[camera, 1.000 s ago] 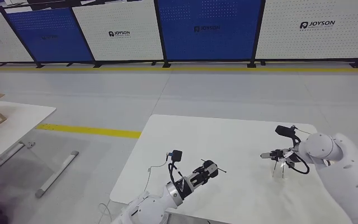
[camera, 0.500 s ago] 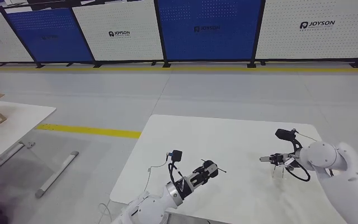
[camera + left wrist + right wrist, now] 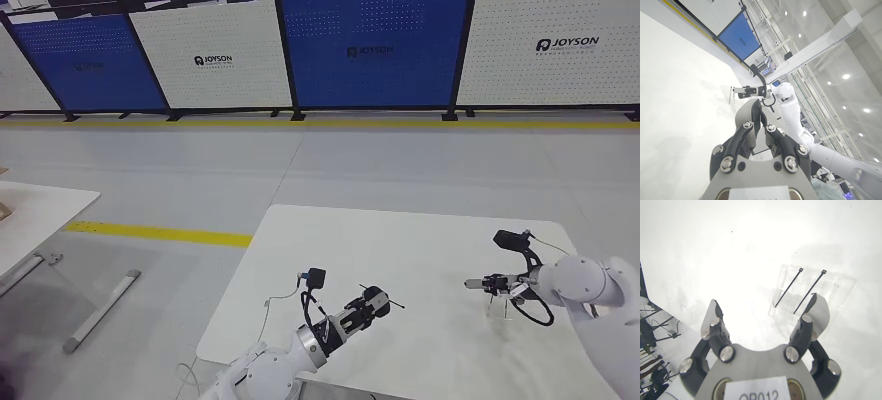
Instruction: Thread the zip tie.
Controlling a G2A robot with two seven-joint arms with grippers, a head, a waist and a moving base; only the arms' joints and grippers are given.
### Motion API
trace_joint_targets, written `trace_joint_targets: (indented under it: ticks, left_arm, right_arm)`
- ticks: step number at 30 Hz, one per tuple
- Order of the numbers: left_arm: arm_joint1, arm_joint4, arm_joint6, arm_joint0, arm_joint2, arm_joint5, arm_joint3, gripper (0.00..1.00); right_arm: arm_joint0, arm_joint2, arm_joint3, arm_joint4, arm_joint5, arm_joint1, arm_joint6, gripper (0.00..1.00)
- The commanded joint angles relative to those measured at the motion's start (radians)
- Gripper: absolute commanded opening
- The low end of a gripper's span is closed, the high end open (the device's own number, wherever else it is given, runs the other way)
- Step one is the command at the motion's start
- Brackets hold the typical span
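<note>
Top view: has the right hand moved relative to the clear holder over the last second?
Yes. The right hand has shifted slightly toward the robot's side, ending closer to the clear holder, which has stayed put.

Left gripper [image 3: 758, 108] has its pads pressed together, pinching a thin zip tie [image 3: 396, 302] that sticks out on both sides of the tips. Right gripper [image 3: 764, 298] has its fingers spread wide and points across toward the left one, well apart from it

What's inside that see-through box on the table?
Two black zip ties, one beside the other, lean inside the clear box. The right tool covers part of the box, so that bit is hidden.
</note>
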Motion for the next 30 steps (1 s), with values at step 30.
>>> trace_joint_targets:
  ticks: [30]
  left_arm:
    - [0.000, 0.000, 0.000, 0.000, 0.000, 0.000, 0.000, 0.00]
  right_arm:
    - [-0.003, 0.020, -0.012, -0.086, 0.073, 0.012, -0.003, 0.65]
